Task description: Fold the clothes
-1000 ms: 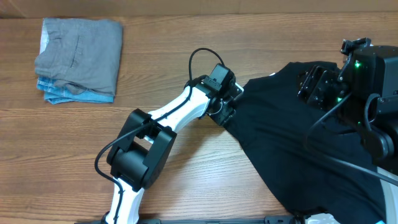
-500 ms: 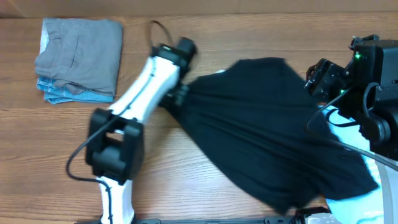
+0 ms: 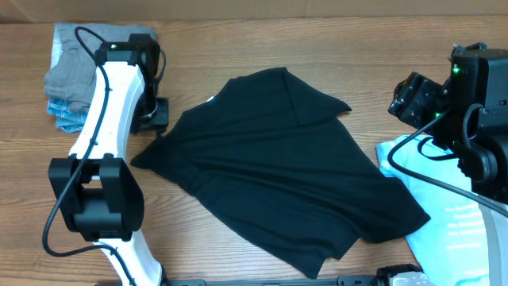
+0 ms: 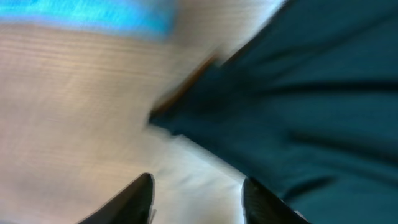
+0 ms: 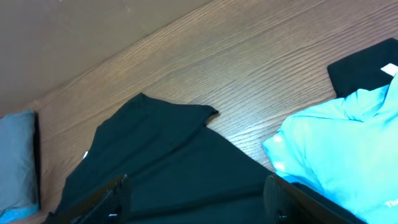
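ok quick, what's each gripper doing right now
Left gripper: open, holding nothing, beside the black shirt.
Right gripper: open, holding nothing.

Overhead, wrist views; shared black shirt (image 3: 278,175)

Wooden table (image 3: 238,40): black shirt (image 3: 278,183) spread centre, light blue tee (image 3: 452,230) right, folded stack (image 3: 67,79) left

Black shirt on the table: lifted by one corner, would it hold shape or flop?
Probably floppy: the black shirt lies spread with soft creases, so it would likely drape and bunch. Pushed, it would probably wrinkle rather than slide whole over the wooden table.
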You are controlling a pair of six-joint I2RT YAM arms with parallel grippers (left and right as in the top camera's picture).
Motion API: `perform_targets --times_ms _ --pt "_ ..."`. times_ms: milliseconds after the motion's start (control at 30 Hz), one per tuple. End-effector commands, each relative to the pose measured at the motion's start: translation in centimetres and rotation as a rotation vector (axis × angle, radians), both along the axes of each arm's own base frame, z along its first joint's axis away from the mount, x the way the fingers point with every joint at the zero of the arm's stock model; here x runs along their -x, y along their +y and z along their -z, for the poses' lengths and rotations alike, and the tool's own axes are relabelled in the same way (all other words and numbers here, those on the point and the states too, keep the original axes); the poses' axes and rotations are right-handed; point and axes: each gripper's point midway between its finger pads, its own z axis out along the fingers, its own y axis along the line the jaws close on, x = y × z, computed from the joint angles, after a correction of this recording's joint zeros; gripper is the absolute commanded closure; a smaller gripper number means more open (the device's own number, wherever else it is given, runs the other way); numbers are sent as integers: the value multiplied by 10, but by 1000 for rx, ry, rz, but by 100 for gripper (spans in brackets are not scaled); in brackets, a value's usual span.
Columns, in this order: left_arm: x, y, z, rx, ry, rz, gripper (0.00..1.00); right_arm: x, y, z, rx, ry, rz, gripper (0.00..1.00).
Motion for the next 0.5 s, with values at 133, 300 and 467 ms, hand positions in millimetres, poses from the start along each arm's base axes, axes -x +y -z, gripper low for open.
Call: perform_targets --times_ms 133,300,467 --pt "-73 -148 -16 399 -336 526 68 3 -4 -7 -2 -18 27 28" --pt "-99 -193 27 401 -373 674 89 6 -5 -3 -1 0 29 28" --pt "-117 -222 81 443 -379 724 93 12 -5 2 4 34 29 28"
